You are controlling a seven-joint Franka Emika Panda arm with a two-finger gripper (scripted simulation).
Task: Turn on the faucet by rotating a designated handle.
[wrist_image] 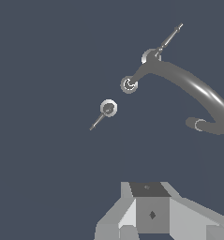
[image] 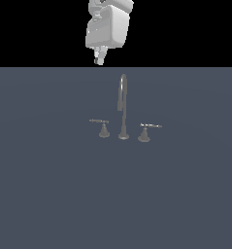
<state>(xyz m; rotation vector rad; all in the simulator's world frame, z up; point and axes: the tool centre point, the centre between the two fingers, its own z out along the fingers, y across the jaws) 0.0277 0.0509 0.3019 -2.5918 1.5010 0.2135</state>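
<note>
The gripper (image: 99, 61) is hanging high above the faucet (image: 123, 104), finger spacing impossible to tell; it should be descending beside the handle on the left in the exterior view, meeting its lever squarely.

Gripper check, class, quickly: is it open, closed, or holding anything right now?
Gripper: cannot be told whether open or closed; it holds nothing, hanging well above the faucet and clear of the handle.

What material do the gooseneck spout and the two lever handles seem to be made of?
The gooseneck spout looks like dull grey metal with a satin finish: a soft bright streak runs along its curve. The handle and its twin look the same; being a render, this is only appearance.
</note>
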